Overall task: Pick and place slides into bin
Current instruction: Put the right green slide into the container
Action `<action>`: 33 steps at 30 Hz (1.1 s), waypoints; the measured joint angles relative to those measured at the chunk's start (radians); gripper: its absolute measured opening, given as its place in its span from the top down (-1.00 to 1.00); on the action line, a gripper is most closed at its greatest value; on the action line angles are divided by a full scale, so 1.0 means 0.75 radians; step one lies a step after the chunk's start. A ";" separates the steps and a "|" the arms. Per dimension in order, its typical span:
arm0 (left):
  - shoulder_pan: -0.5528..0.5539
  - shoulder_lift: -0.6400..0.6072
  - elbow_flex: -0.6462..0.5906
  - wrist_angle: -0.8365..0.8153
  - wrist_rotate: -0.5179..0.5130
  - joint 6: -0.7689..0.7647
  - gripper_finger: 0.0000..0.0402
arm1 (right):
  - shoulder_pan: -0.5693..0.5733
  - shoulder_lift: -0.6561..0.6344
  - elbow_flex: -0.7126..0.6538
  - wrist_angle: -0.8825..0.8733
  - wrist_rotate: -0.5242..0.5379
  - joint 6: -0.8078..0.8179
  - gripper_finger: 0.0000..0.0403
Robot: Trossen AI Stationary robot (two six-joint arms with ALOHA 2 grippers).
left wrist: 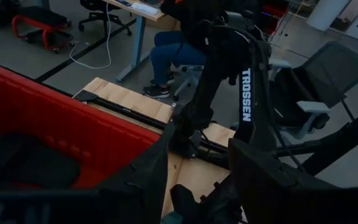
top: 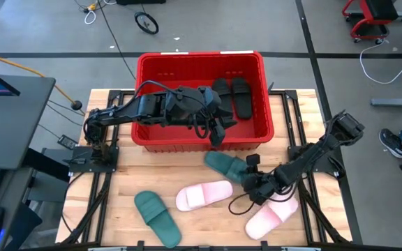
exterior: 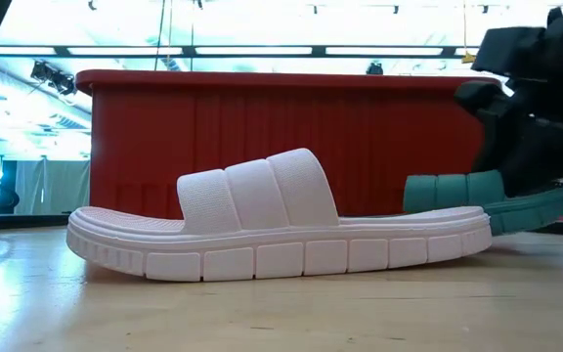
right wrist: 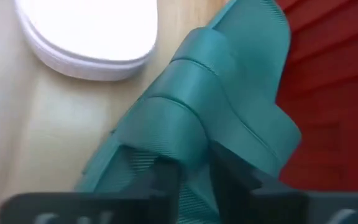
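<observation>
Your right gripper (right wrist: 194, 171) is at the green slide (top: 227, 166) that lies just in front of the bin's (top: 257, 132) near wall, right of centre. In the right wrist view the two dark fingers (right wrist: 166, 177) sit close together with the slide's edge pinched between them. In the low view this slide (exterior: 457, 191) rests low by the table, its long side facing the red wall.

Two black slides (top: 232, 94) already lie side by side in the bin's far right part.

Around the gripped slide, one pink slide (top: 204, 195) lies just to its near left, almost touching it. A second pink slide (top: 271, 216) sits under the right arm, near the table's near right edge. The other green slide (top: 156, 216) lies well apart at the near left.

Your left gripper (top: 215, 129) hangs over the bin's near wall, directly on the far side of the gripped slide. Its fingers (left wrist: 272, 180) stand apart and hold nothing.

Beyond the table's right side, a seated person's legs (left wrist: 173, 53) show.
</observation>
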 joint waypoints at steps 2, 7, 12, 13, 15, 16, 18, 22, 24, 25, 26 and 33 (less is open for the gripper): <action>0.000 0.000 0.000 0.000 0.000 0.000 0.14 | 0.001 -0.043 0.000 0.000 -0.078 0.051 0.79; 0.000 0.000 0.000 0.001 0.000 -0.001 0.17 | 0.019 -0.252 0.000 -0.014 -0.316 0.257 0.90; 0.000 0.000 0.000 0.012 0.000 -0.001 0.23 | 0.064 -0.592 0.015 -0.023 -0.421 0.307 0.94; 0.000 0.000 0.000 0.020 0.000 -0.001 0.24 | 0.074 -0.664 0.029 -0.019 -0.447 0.300 0.95; 0.000 0.000 0.000 0.042 0.000 -0.001 0.27 | 0.096 -0.801 0.062 -0.015 -0.456 0.296 0.94; 0.000 0.000 0.000 0.057 0.000 -0.001 0.28 | 0.107 -0.864 0.084 -0.012 -0.449 0.290 0.93; -0.004 0.000 0.000 0.088 0.001 -0.001 0.31 | 0.126 -0.971 0.124 -0.012 -0.423 0.241 0.92; -0.014 0.000 0.001 0.148 0.042 0.068 0.34 | 0.148 -1.101 0.206 -0.029 -0.367 -0.018 0.96; -0.021 0.000 0.001 0.159 0.131 0.114 0.34 | 0.146 -1.118 0.251 -0.100 -0.331 -0.168 0.96; -0.027 0.000 0.001 0.158 0.168 0.127 0.33 | 0.141 -1.118 0.276 -0.161 -0.294 -0.220 0.96; -0.035 0.000 0.001 0.154 0.189 0.129 0.32 | 0.135 -1.112 0.301 -0.229 -0.244 -0.253 0.95; -0.100 0.017 0.001 0.003 0.201 0.225 0.16 | 0.026 -1.061 0.407 -0.411 -0.052 -0.354 0.96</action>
